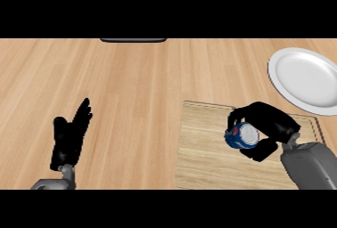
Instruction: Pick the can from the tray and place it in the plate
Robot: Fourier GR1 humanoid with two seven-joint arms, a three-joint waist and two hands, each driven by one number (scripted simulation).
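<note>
Can (241, 136) ×1, right hand (266, 127) fingers curled round | tray (204, 151) ×1 | plate (306, 80) ×1

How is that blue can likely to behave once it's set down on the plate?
The can looks like a rigid cylinder, so it should keep its shape in the right hand, whose fingers curl round it. It appears tilted, so set down on its side it would probably roll. The white plate looks smooth and glossy, so it may slide.

Single head view, steeply down onto wooden counter (132, 89); forearms enter from lower edge.
</note>
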